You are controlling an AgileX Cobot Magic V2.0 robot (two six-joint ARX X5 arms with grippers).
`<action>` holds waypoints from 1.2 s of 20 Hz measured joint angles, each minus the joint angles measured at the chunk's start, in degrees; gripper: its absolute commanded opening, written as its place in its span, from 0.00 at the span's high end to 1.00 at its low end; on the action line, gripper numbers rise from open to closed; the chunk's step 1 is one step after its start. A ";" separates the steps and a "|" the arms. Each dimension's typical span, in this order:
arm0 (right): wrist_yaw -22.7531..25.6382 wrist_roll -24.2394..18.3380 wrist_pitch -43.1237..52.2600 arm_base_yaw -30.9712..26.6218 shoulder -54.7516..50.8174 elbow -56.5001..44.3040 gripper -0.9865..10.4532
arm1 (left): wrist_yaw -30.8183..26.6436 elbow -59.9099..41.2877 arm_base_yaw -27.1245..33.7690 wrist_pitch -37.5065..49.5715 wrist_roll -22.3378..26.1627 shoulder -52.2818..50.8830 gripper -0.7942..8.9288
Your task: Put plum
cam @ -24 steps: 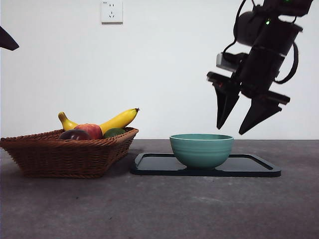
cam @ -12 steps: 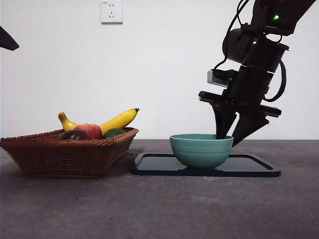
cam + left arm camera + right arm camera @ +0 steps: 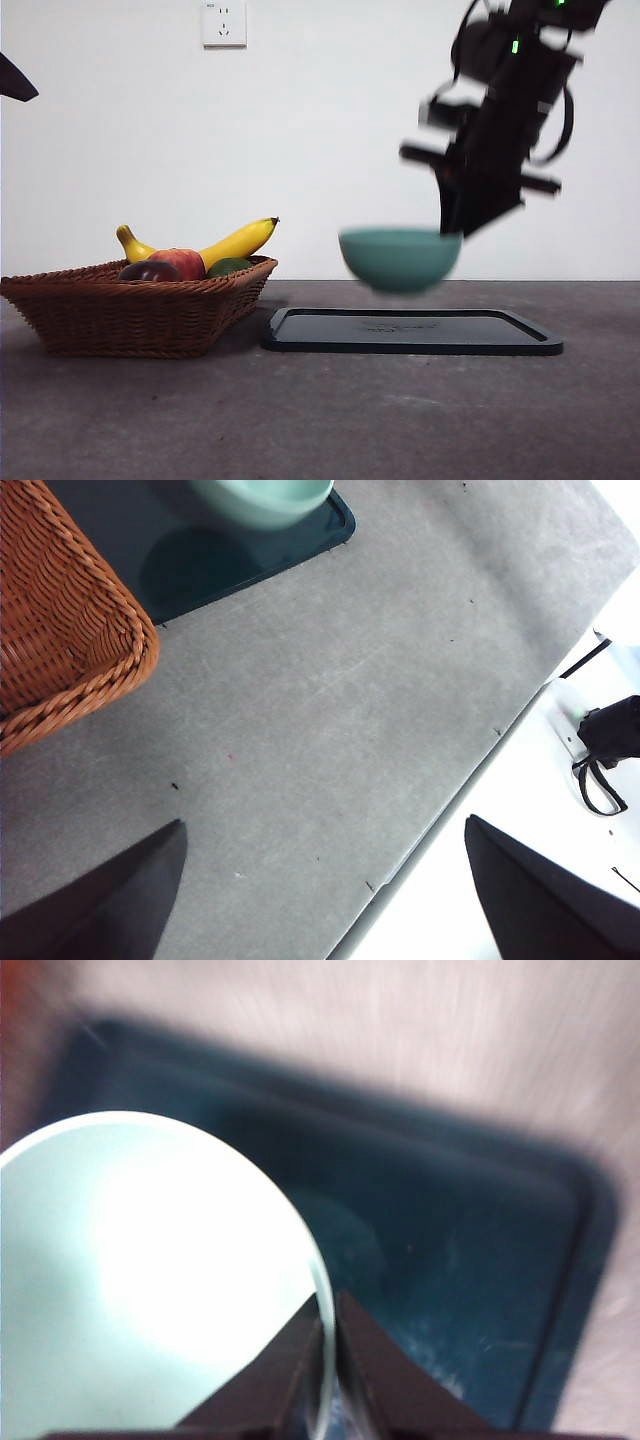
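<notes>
Plum (image 3: 150,270), dark maroon, sits in the woven wicker basket (image 3: 120,315); at 3 o'clock, the right gripper (image 3: 328,1360) grasps the lifted teal ceramic bowl's (image 3: 400,258) rim; the left gripper (image 3: 320,900) is released.

A teal bowl (image 3: 400,258) is being held clear above the black tray (image 3: 412,331) by the right gripper (image 3: 452,228), whose jaws are being pressed on its rim at the side away from the wicker basket (image 3: 140,308). In that basket a dark plum (image 3: 150,271), a red apple (image 3: 183,263), a banana (image 3: 236,241) and a green fruit (image 3: 229,266) are being kept.
</notes>
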 measured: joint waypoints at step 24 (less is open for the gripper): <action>-0.44 -0.90 -8.02 12.55 -32.02 -19.50 0.90 | 0.00 0.00 0.00 0.00 0.00 0.00 0.47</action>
